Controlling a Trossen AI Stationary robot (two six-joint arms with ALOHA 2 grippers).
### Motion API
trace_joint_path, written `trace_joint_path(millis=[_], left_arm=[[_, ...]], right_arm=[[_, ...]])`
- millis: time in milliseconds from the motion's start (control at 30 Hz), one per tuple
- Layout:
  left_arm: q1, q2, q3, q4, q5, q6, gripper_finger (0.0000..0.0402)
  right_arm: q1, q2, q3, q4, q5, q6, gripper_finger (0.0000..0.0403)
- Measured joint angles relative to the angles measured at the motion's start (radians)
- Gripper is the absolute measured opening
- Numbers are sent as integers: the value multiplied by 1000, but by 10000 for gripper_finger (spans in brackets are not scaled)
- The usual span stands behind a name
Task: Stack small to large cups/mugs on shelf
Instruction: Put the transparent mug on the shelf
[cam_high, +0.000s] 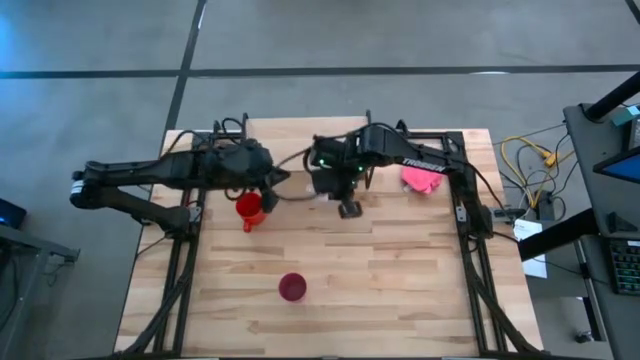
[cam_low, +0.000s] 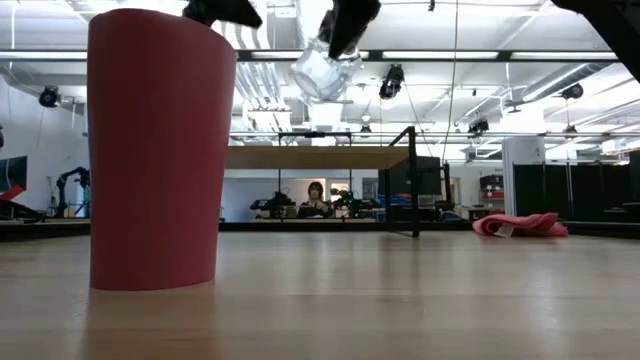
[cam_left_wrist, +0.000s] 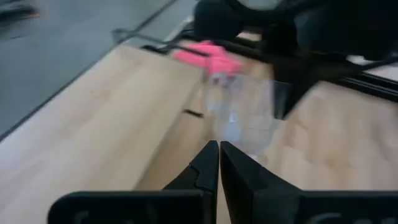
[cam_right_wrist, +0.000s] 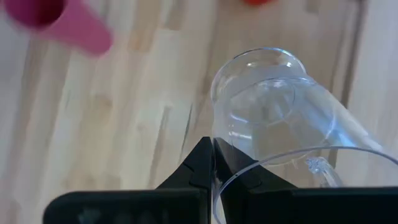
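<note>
Pinching the glass cup (cam_right_wrist: 280, 118) by its rim only, my right gripper (cam_right_wrist: 212, 163) carries it tilted above the table; it could slip. Left gripper (cam_left_wrist: 219, 163) waits clenched nearby.

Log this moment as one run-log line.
right pincer: shut on glass cup, raised above table | left pincer: shut, empty | mug, tumbler: on table

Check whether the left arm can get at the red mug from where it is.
Probably yes. The left gripper hangs beside the red mug, its fingers shut and empty, nothing between them. The right gripper, holding the glass cup, is off to the other side.
</note>
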Motion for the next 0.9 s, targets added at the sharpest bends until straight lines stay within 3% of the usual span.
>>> trace_joint_path(millis=[167, 533, 767, 900], left_arm=[[0, -50, -7, 0, 160, 6, 1], [1, -52, -15, 0, 316, 3, 1], [4, -18, -13, 0, 367, 4, 16], [14, -5, -14, 0, 437, 5, 52]], right_arm=[[52, -15, 0, -3, 1, -236, 9], [192, -45, 0, 90, 7, -636, 8], [265, -46, 0, 150, 269, -700, 8], [278, -46, 0, 153, 315, -675, 8]])
